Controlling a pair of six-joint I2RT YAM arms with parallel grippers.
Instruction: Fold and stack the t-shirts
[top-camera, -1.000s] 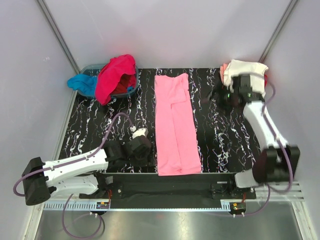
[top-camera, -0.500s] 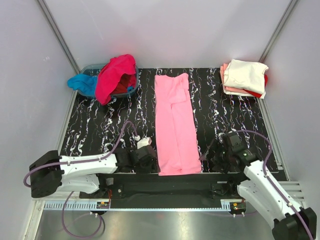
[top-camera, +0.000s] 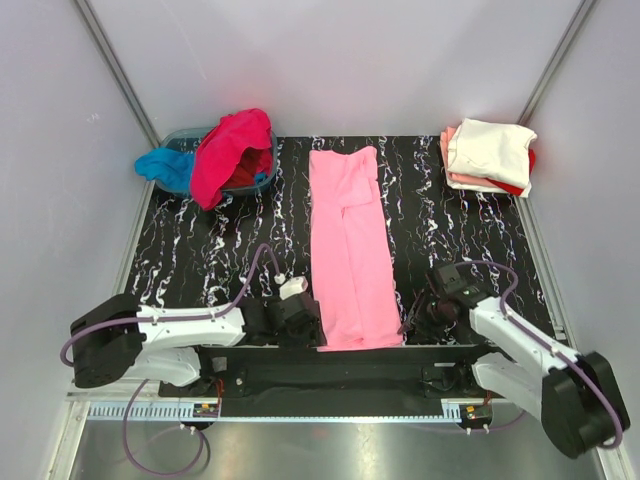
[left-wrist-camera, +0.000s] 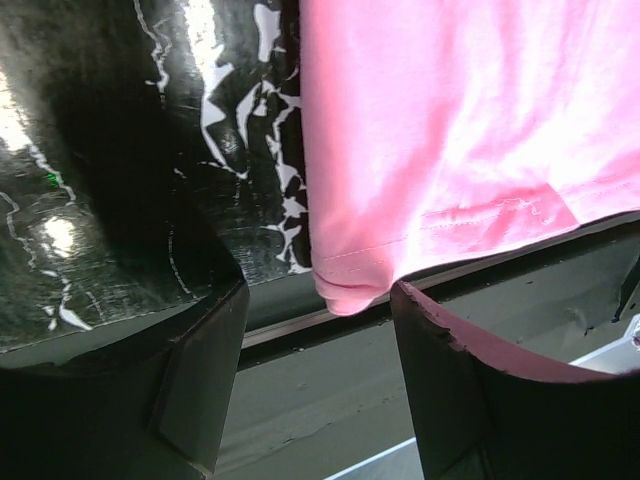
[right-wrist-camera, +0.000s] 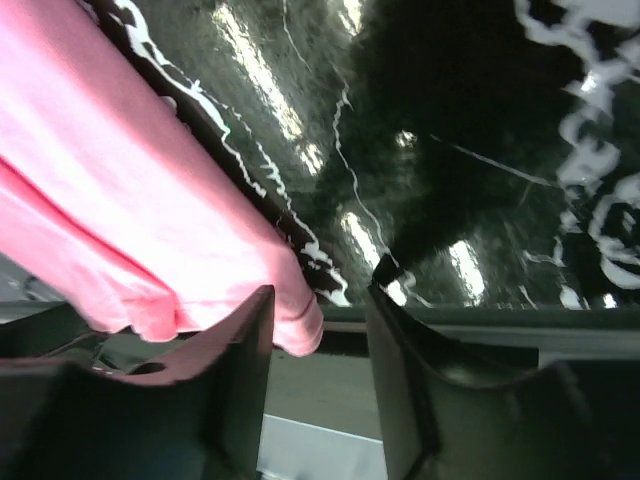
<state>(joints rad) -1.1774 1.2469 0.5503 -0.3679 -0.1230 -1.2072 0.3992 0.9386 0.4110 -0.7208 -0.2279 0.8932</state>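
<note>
At far left of the top view, the basin (top-camera: 186, 133) held two t-shirts, the bright blue (top-camera: 163, 166) and the hot pink (top-camera: 229, 149). A dark red patch beneath them could not be made out, and most of the basin was hidden.

The left gripper (top-camera: 306, 325) sat at the near left corner of the single light pink t-shirt (top-camera: 346, 250), which lay flat along the middle of the table (top-camera: 200, 260). The left wrist view showed its jaws apart, with the hem corner (left-wrist-camera: 345, 285) between them and unclamped.

The right gripper (top-camera: 418, 318) sat at the near right corner. In the right wrist view its fingers (right-wrist-camera: 225, 385) likewise stood apart around the cloth.

At far right was a stack of three: cream white (top-camera: 490, 150) on top, with salmon (top-camera: 446, 150) and red (top-camera: 527, 166) showing only at their edges.
</note>
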